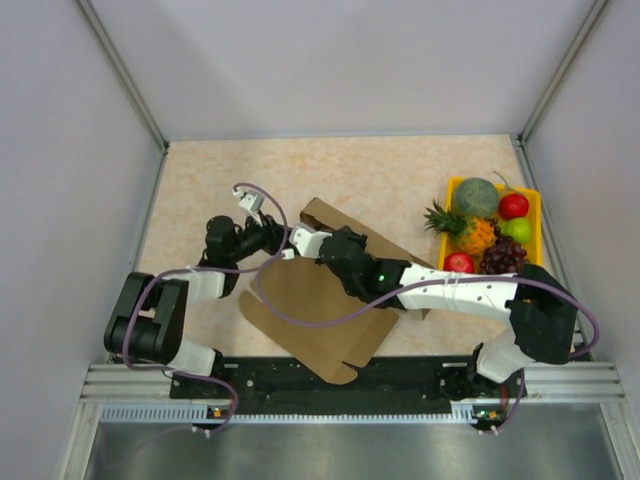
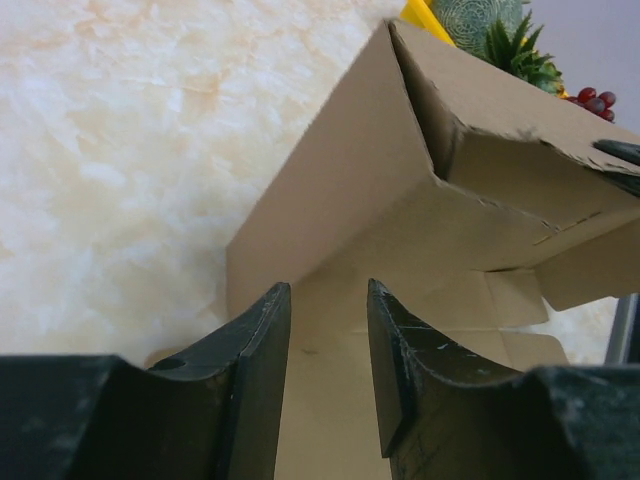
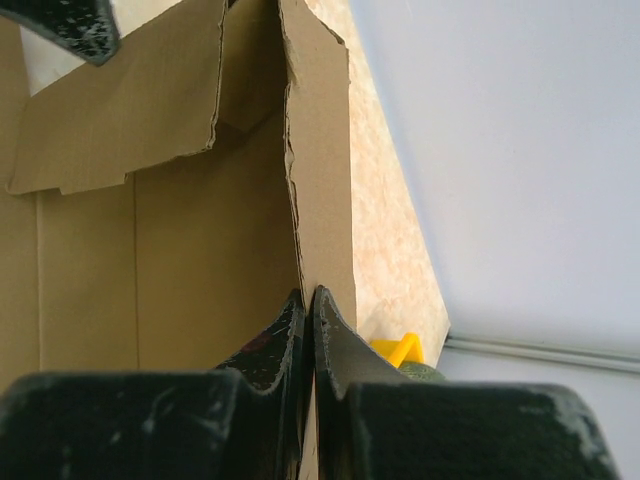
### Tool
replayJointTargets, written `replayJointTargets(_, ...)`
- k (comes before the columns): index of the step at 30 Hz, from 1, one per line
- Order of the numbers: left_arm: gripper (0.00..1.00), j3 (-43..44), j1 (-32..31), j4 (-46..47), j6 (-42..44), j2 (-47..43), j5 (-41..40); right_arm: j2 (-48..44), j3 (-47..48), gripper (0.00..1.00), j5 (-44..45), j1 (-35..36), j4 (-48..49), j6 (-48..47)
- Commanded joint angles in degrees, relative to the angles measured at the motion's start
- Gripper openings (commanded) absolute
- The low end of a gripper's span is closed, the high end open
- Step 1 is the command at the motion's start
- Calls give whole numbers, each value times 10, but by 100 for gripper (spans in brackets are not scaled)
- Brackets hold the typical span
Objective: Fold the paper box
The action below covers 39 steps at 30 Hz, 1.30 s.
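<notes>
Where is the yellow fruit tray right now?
In the top view, the yellow fruit tray sits on the far right of the table, by the right wall, right of the paper box.

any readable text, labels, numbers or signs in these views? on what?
No readable text in any view.
paper box: plain brown, no print on the faces shown.
yellow fruit tray: no label visible.
base rail: small coloured marks by the arm mounts, too small to read.
</notes>
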Motion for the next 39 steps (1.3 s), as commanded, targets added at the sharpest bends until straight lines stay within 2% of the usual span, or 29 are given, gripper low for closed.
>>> replayJointTargets(1,41,-50,-3,50,-55,-60,-32,15,-22,0,-84,9,-102,48)
replayJointTargets(6,47,-77,-12,40,-28,-102,-75,-13,-29,0,-94,9,-107,42)
replayJointTargets(12,45,-46,-38,48,42,-70,-81,-2,-20,0,-111,9,-130,43)
replayJointTargets(16,44,-24,-41,22,97,-49,-56,-1,-15,0,-121,9,-145,39)
replayJointTargets(25,44,-45,-51,84,70,-40,-83,21,-16,0,-137,9,-176,40)
replayJointTargets(33,41,-87,-95,232,75,-3,-189,21,2,0,-157,9,-183,54)
replayJointTargets(39,39,-90,-132,259,124,5,-285,17,7,0,-168,9,-186,66)
